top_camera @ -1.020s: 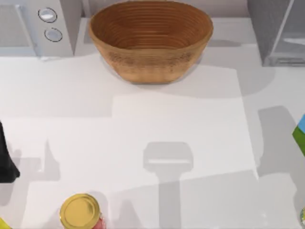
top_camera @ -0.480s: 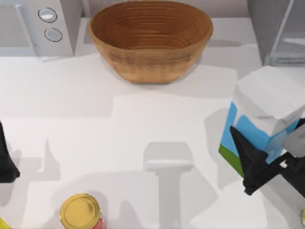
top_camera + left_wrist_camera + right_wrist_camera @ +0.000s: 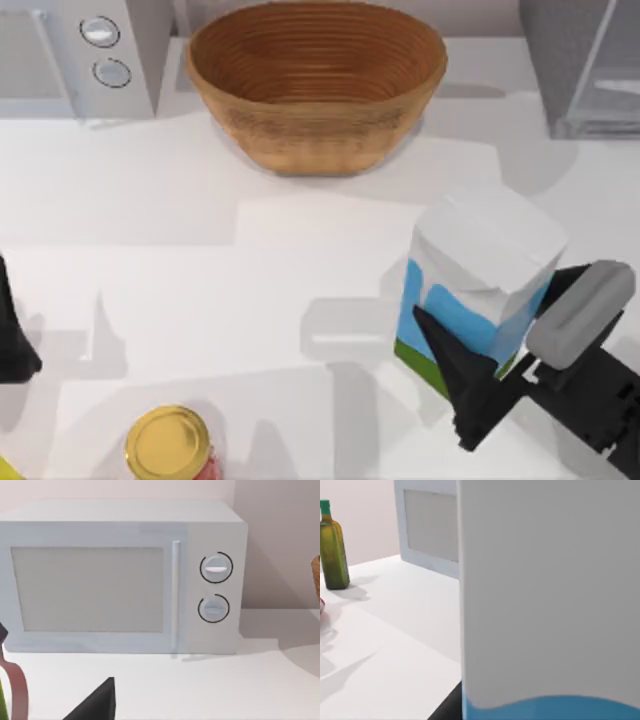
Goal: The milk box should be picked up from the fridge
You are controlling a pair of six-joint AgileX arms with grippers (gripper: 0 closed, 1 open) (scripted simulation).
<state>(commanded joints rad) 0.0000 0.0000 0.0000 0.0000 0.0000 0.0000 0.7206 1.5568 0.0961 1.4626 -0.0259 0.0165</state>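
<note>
Carrying the milk box (image 3: 478, 290) out over the middle-right of the table now, so that's the big change: half a second back it was further toward the right edge, nearer the fridge (image 3: 580, 65), and a second ago just a sliver of it was peeking in from that side. My right gripper (image 3: 470, 385) is clamped around the carton low on its blue side, one dark finger (image 3: 455, 360) plainly pressed against it, the other hidden behind the box. The carton looks tilted a bit, white top leaning toward the basket (image 3: 315, 85). In my right wrist view the milk box (image 3: 550, 595) sits right up against the lens, with the microwave (image 3: 427, 527) and a green bottle (image 3: 332, 545) beyond.

So I'd say the pick is basically done: the box is well apart from the fridge and seems to hang clear of the table, judging by its shadow. What's left is just keeping the grip steady.

My left gripper (image 3: 15, 340) is parked at the left edge, can't tell what its fingers are doing. The gold-lidded jar (image 3: 170, 445) sits untouched near the front.
</note>
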